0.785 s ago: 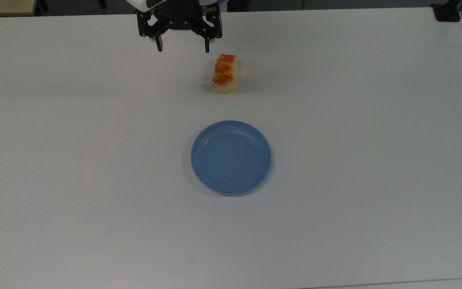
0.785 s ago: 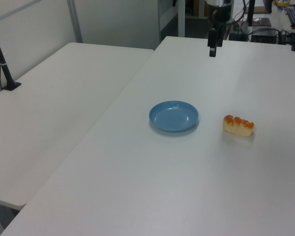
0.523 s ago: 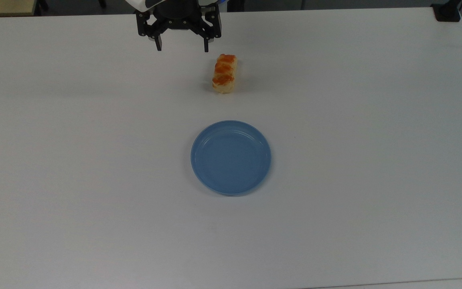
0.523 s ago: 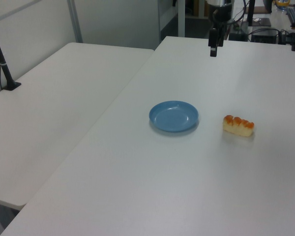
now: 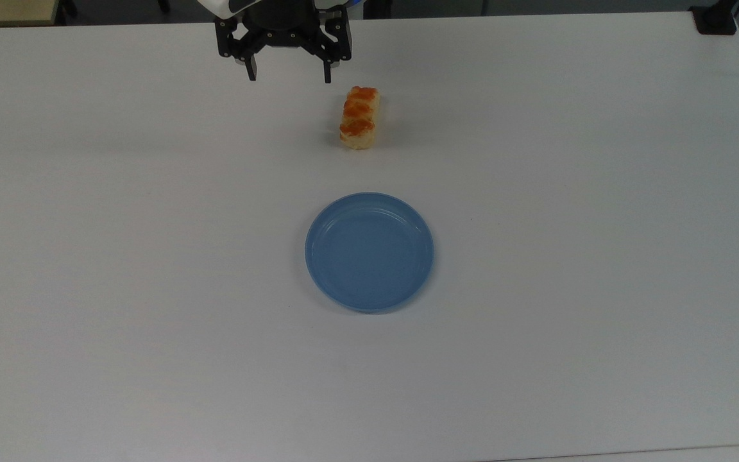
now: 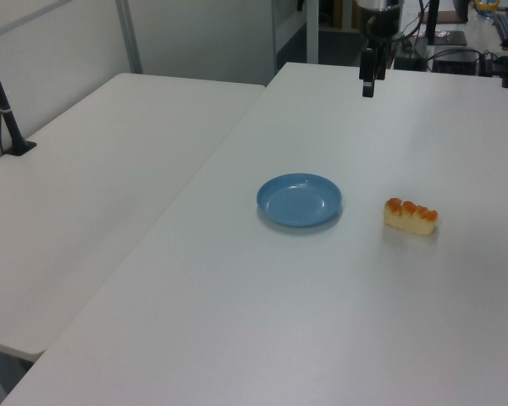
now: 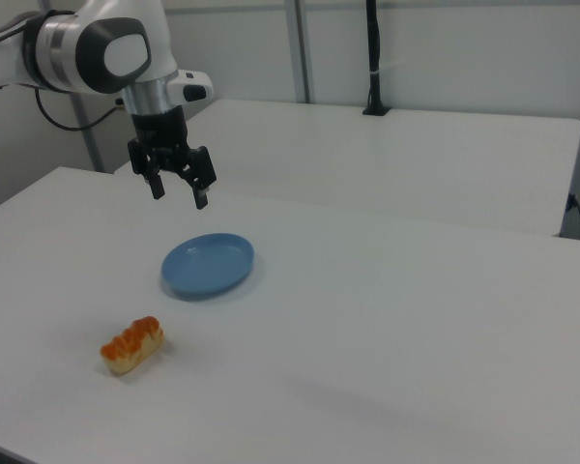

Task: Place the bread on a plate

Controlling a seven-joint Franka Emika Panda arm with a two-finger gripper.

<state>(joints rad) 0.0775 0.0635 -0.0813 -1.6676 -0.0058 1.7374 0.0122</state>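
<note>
My jaws hang wide open and hold nothing. They are up in the air, well above the white worktop [image 5: 568,256].

In the top view, the bread [image 5: 359,117] lies flat on the worktop, with its long side pointing from 12 o'clock to 6 o'clock. The blue plate [image 5: 369,252] sits at 6 o'clock from the bread, with bare worktop between them. Nothing is on the plate. In the top view my jaws show at about 10 o'clock from the bread, near it but not over it.

I think I am at the first step: getting to the bread. I have not touched it yet.

Next I need to slide over until the bread is right under me, then go down. My two fingers [image 5: 328,70] should end up on the two long sides of the bread, one on each side. Then I can close softly, because the bread looks soft and could squash.
</note>
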